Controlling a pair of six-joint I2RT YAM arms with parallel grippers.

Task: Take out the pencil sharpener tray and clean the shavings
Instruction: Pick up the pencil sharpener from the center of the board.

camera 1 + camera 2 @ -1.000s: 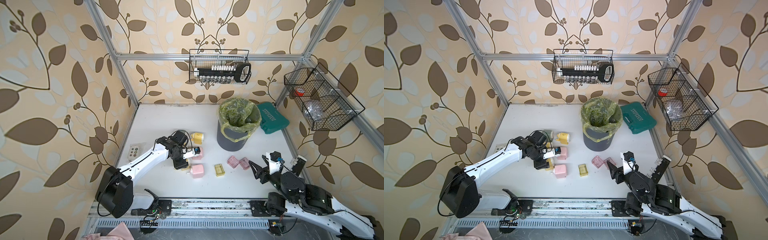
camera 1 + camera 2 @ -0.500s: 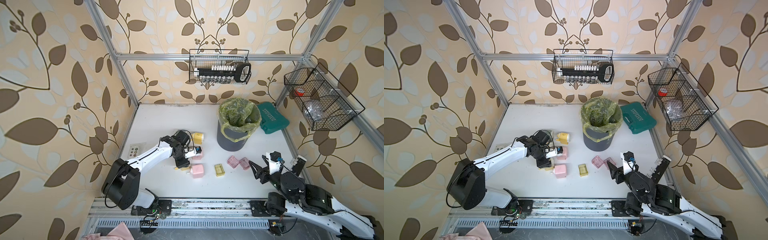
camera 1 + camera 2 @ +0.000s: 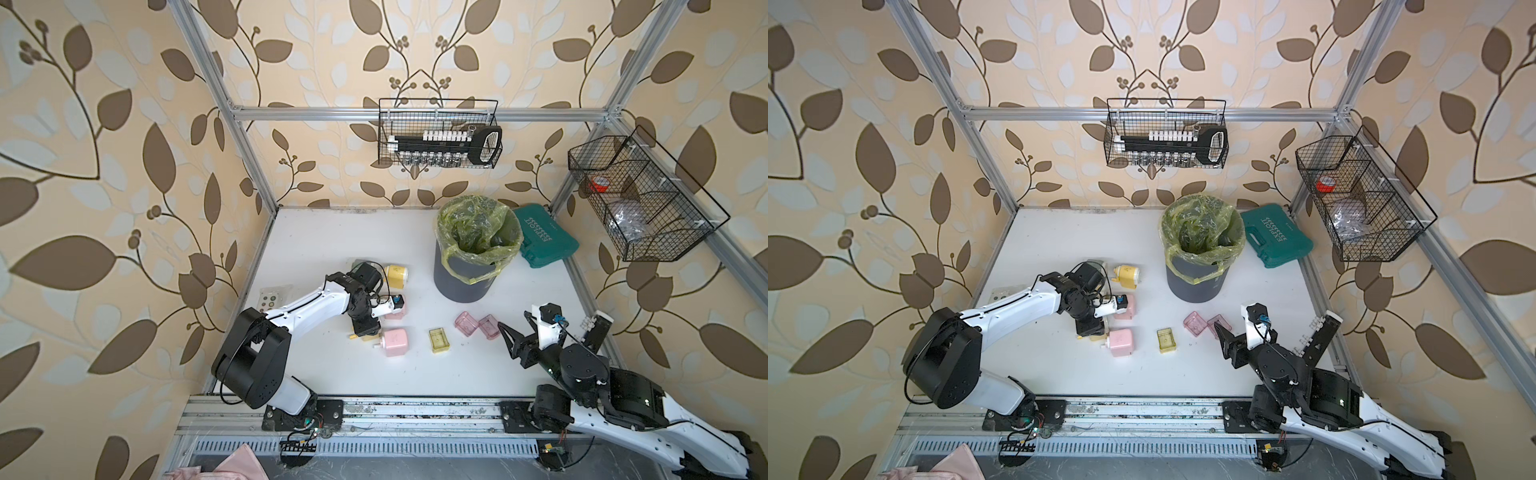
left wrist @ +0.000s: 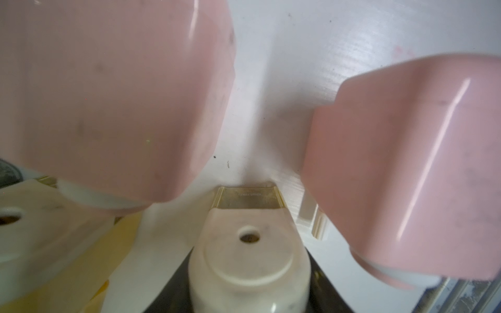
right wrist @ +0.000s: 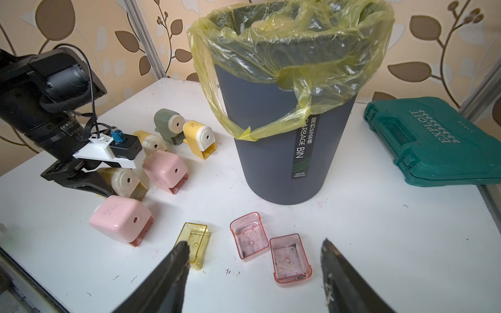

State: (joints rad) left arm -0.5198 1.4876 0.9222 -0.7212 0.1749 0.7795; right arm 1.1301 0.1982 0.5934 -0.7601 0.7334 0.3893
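My left gripper [image 3: 365, 329] [image 4: 248, 295] is shut on a cream-fronted yellow pencil sharpener [image 4: 249, 260] [image 5: 122, 180], which lies between two pink sharpeners [image 3: 395, 341] [image 3: 394, 314]. Its translucent yellow tray [image 4: 248, 202] sits in the body below the pencil hole. My right gripper [image 3: 1273, 330] [image 5: 254, 244] hangs open and empty at the front right, just above the table. Below it lie two pink trays [image 5: 248, 241] [image 5: 290, 257] with dark shavings residue, a yellow tray [image 5: 195, 244], and a few loose shavings [image 5: 230, 271].
A grey bin [image 3: 465, 282] with a yellow-green liner stands behind the trays. A green tool case [image 3: 544, 241] lies at the back right. A yellow sharpener [image 5: 200, 138], a green one [image 5: 168, 124] and another cream-fronted one [image 5: 150, 142] sit behind my left gripper.
My left gripper has closed on the cream-fronted yellow sharpener, and its arm has shifted slightly. The right arm has not moved.
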